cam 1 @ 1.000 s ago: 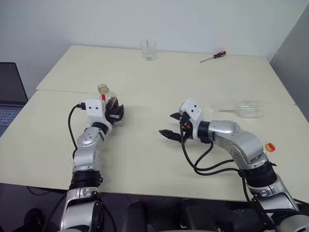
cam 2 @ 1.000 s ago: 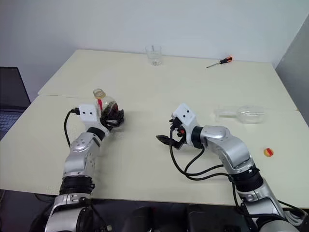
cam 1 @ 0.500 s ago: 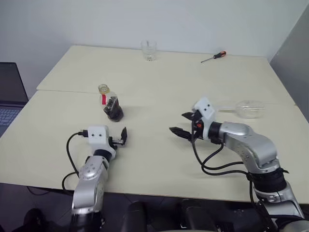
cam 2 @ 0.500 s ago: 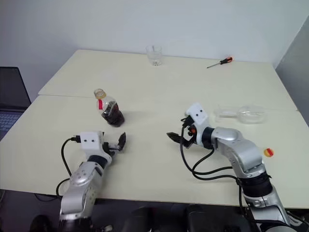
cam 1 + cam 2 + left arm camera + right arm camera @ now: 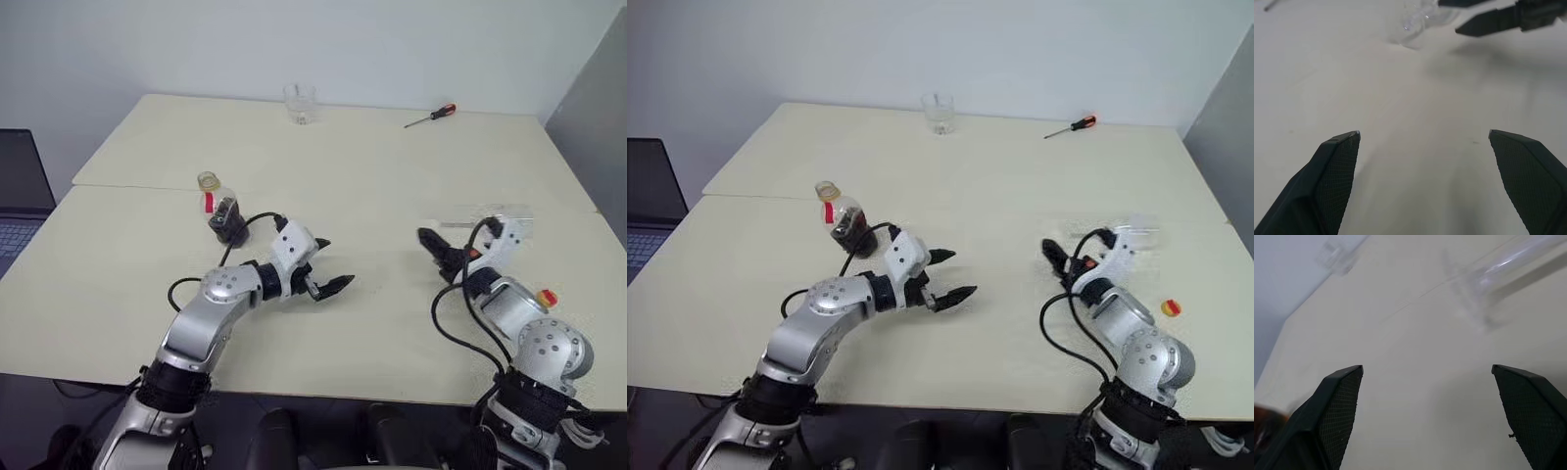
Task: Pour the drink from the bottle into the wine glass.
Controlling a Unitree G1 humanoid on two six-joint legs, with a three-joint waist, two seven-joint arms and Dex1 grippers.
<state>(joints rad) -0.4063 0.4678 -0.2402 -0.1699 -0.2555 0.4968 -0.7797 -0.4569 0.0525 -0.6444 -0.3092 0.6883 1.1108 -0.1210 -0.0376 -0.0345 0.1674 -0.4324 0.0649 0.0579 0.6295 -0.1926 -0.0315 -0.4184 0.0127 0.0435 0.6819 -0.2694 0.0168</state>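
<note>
Both pairs of black fingers stand spread wide and hold nothing. Nearest the robot, the left gripper [image 5: 942, 276] hangs over the bare middle of the cream table [image 5: 999, 186], pointing across toward the right side. The right gripper [image 5: 1056, 258] reaches out just short of the wine glass [image 5: 490, 217], a clear stemmed glass lying on its side with its flat foot toward the centre of the table; its bowl is partly hidden behind the wrist, so how it rests is hard to read. Lying down, it cannot take a pour, which is probably why the right gripper approaches it: to stand it up. Beside the right arm lies a small yellow-and-red cap [image 5: 1172, 308]. Farther back on the left, the small squat clear plastic bottle [image 5: 844, 221] with a red label strip stands upright and uncapped, dark drink [image 5: 850, 233] low in its body, apart from both grippers. At the far edge stand a short clear tumbler [image 5: 939, 112] and a red-handled screwdriver [image 5: 1070, 126], neither needed.
</note>
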